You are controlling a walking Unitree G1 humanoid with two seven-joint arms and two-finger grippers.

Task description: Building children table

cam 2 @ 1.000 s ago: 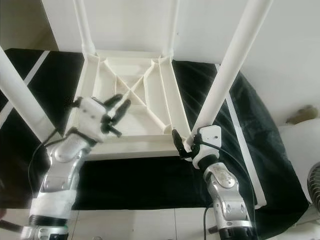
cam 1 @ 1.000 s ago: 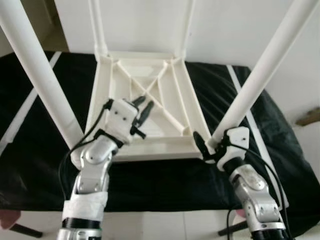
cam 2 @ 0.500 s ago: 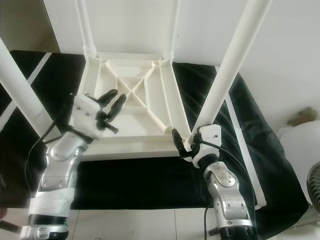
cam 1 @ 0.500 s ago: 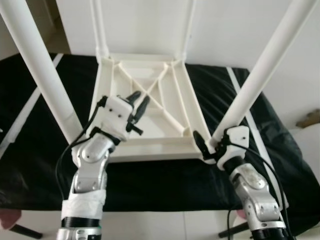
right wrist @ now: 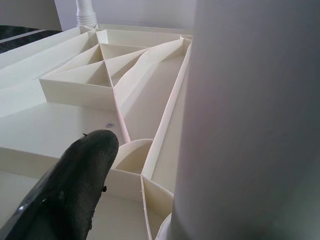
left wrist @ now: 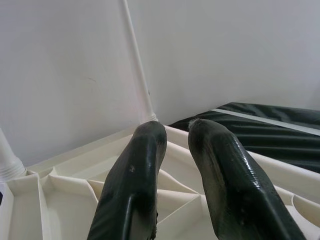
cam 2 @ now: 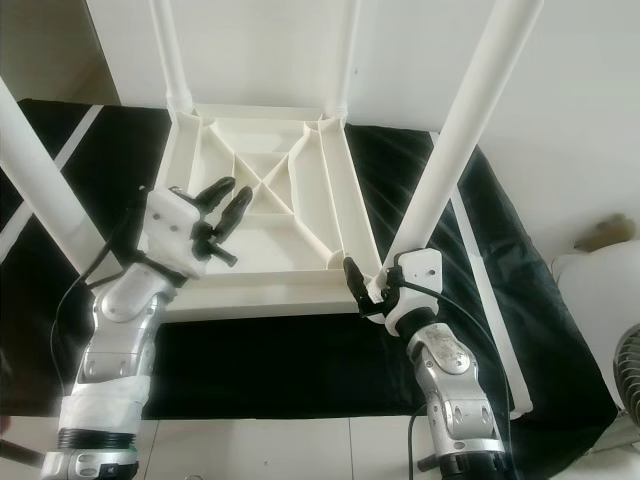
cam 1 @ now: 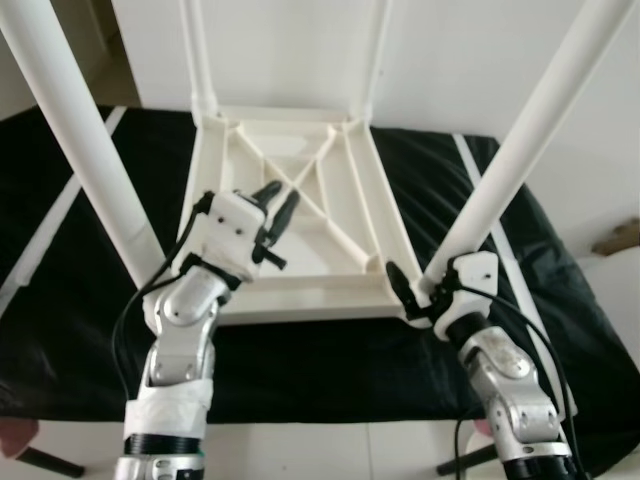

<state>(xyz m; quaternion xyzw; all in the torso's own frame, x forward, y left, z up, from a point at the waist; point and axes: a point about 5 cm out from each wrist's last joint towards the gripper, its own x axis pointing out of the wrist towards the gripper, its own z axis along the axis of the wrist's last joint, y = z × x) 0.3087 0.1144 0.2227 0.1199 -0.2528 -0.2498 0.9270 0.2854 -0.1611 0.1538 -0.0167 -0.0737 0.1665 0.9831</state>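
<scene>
Children's table (cam 1: 290, 215), white plastic, upside down on a black-covered surface (cam 1: 90, 330), ribbed underside up, 4 legs standing skyward. Near-right leg (cam 1: 520, 160) rising from the corner socket directly at the right claw (cam 2: 372, 293), long axis steep and leaning slightly outward toward the upper right. Right claw open at that leg's base: 1 black finger (right wrist: 70, 190) on the inner side over the corner ribs, white tube (right wrist: 250, 125) pressed close against the camera; other finger hidden behind the leg. Judged to be there for seating or twisting this leg into its socket, so any next push wants to run straight down along the leg's axis.

Left claw (cam 1: 278, 208) hovering above the underside ribs, between the near-left leg (cam 1: 85, 150) and the centre cross-brace, fingers (left wrist: 135, 180) slightly parted and gripping nothing. Near-left leg just beside the left forearm, so left arm closer for that corner, right arm for the near-right one. 2 far legs (cam 1: 195, 50) upright against the white wall (cam 1: 290, 50).

Black cover with pale stripes (cam 1: 485, 215) beneath, apparently soft; some give under a downward push likely. Pale floor at the near edge.
</scene>
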